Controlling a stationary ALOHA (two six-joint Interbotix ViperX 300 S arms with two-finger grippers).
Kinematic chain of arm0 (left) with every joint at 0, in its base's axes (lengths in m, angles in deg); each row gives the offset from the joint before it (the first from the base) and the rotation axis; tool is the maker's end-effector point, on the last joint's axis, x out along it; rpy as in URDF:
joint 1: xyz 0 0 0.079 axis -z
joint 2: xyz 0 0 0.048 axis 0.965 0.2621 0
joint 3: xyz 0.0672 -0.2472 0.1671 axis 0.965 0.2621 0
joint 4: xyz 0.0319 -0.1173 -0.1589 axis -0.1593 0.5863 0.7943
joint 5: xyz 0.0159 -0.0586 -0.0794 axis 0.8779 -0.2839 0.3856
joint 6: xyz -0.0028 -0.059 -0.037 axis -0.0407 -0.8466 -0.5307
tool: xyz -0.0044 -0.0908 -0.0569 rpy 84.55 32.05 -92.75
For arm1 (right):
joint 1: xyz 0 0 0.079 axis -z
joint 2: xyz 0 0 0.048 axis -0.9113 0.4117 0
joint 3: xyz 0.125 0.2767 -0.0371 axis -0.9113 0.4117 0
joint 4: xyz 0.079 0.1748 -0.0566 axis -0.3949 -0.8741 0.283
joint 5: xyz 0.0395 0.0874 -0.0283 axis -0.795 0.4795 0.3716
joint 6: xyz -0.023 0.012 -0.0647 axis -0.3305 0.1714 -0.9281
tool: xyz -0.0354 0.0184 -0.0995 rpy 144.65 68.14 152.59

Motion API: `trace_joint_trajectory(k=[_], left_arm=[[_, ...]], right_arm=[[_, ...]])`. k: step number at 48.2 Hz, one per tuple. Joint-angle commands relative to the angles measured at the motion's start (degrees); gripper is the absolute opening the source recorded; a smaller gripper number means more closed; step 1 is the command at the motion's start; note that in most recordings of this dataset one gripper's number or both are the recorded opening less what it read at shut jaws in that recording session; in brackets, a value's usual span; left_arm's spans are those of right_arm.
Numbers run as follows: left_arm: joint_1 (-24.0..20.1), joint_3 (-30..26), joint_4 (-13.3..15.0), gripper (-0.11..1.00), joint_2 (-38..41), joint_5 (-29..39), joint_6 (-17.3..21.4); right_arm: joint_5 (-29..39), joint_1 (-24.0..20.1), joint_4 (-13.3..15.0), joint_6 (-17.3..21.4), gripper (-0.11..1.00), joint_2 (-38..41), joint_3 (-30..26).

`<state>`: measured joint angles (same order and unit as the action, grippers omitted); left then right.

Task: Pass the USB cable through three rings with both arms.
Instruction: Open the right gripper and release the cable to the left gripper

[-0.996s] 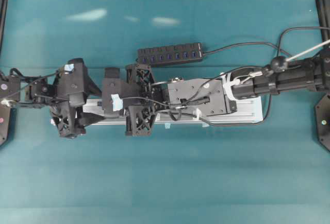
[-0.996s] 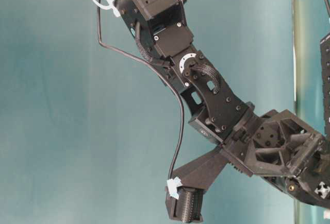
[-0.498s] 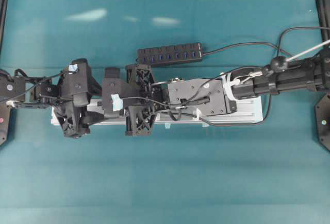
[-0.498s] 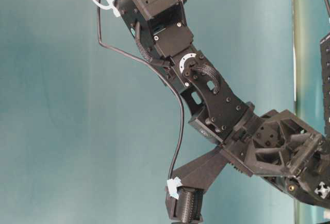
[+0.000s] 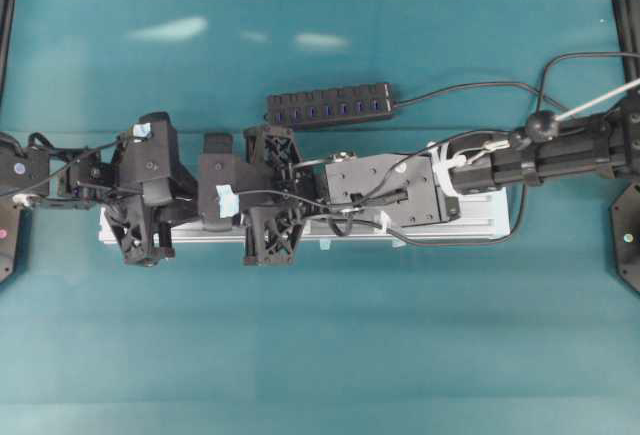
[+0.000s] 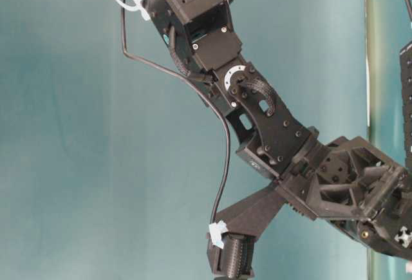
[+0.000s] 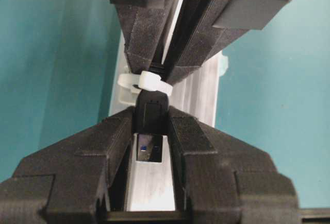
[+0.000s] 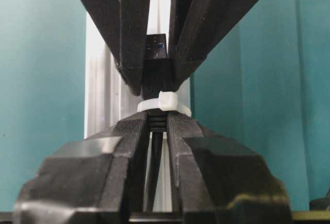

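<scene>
In the left wrist view, the left gripper (image 7: 152, 126) at 6 o'clock has its jaws closed on the plug (image 7: 150, 131) of the USB cable (image 8: 153, 175). Just beyond the plug, a white ring (image 7: 149, 83) is fastened around the cable, above the silver rail (image 7: 203, 95). At 12 o'clock the right gripper (image 7: 166, 74) is clamped on the cable behind the ring. Overhead, the hub (image 5: 330, 107) lies beyond the rail.
</scene>
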<state>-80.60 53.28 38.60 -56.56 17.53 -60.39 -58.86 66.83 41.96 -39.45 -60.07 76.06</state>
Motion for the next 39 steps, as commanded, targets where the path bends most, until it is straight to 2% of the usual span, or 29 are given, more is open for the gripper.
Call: trace_joint_trajectory(k=[1,7,12,14,24,26,39], left_arm=[[0.3,-1.0,-0.1,0.22,-0.4,-0.2,-0.2],[0.2,-1.0,-0.1,0.22,-0.5,-0.2,-0.2],[0.2,-0.9,-0.1,0.22,-0.6,-0.2,-0.2],[0.3,-1.0,-0.1,0.22,-0.7,-0.2,-0.3],[0.2,-0.9,-0.1,0.22,-0.7,0.1,-0.4],[0.2,-0.9,0.0,0.22,-0.8,0.4,-0.5],[0.3,-1.8,-0.1,0.22,-2.7,5.9,-0.4]], right_arm=[[-0.5,-1.2,-0.2,0.6,-0.06,-1.7,-0.1],[0.3,-1.4,-0.2,0.7,-0.01,-2.3,1.1],[0.5,-1.4,-0.3,0.7,0.12,-3.1,2.0],[0.4,-1.5,-0.2,0.8,0.21,-3.4,2.3],[0.2,-1.5,-0.2,0.9,0.81,-4.5,2.7],[0.2,-1.5,-0.2,0.8,0.89,-4.6,2.7],[0.4,-1.1,-0.2,0.8,0.87,-5.4,3.0]])
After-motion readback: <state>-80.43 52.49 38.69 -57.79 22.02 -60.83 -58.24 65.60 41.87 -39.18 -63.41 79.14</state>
